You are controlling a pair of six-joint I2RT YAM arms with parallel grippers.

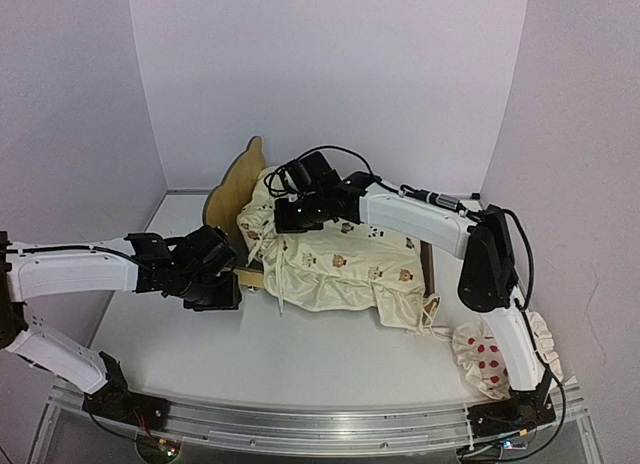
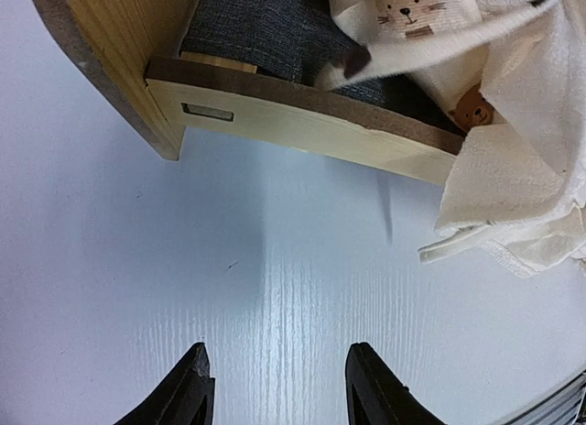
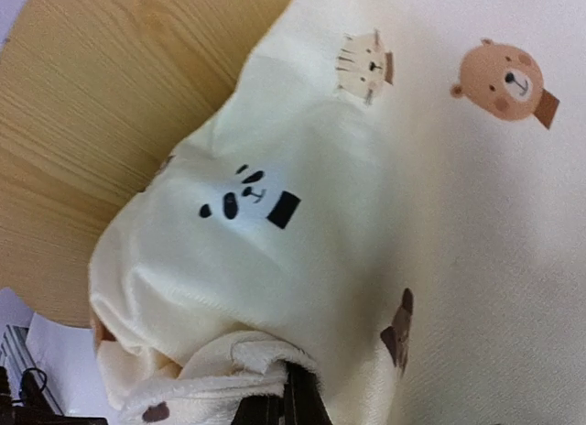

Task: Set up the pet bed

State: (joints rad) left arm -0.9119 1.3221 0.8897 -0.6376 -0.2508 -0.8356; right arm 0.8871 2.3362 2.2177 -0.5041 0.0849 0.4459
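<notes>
The pet bed (image 1: 236, 180) is a plywood frame with a scalloped headboard at the back left. Its side rail (image 2: 302, 114) and dark grey felt base (image 2: 261, 27) show in the left wrist view. A cream animal-print cover (image 1: 345, 264) lies bunched over the bed and hangs over the rail (image 2: 513, 168). My right gripper (image 1: 284, 216) is shut on a fold of the cover (image 3: 275, 214) near the headboard (image 3: 110, 95), its fingers (image 3: 286, 402) almost buried in cloth. My left gripper (image 2: 279, 388) is open over bare table, just short of the rail, holding nothing.
A white red-dotted ruffled pillow (image 1: 487, 359) lies at the front right, beside the right arm's base. White walls close the table at the back and sides. The cover's strings (image 2: 458, 246) trail onto the table by the rail.
</notes>
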